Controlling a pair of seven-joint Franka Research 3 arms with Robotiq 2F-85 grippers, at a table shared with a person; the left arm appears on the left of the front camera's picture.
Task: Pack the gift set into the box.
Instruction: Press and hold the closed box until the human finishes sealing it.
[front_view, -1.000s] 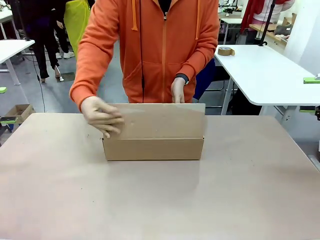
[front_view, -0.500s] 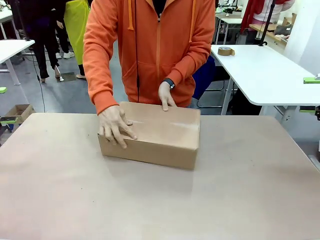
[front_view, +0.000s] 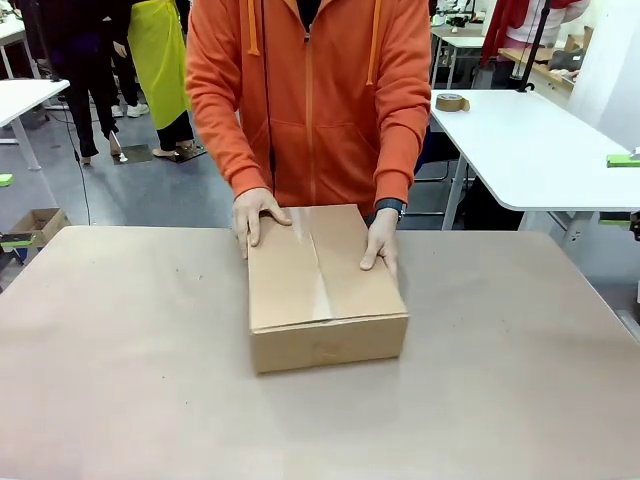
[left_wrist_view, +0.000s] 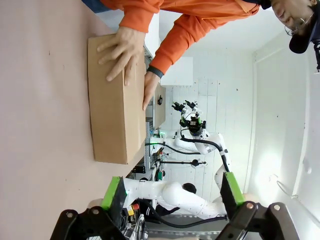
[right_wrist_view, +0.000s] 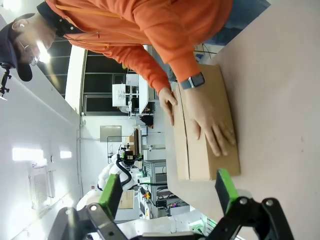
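Box (front_view: 325, 285) plain brown cardboard; sleeves (front_view: 225, 120) orange; table (front_view: 120, 380) pale pinkish-tan; tool pads (left_wrist_view: 111, 192) green.

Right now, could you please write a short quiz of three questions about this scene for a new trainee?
1. True or false: the top flaps of the box stand open.
2. Where does the person's watch-side hand rest? A. on top of the box. B. on the bare table. C. on a tool.
3. Fill in the gap: the left tool is ____ and holds nothing.

Key: 1 false, the flaps lie shut. 2 A. 3 open.
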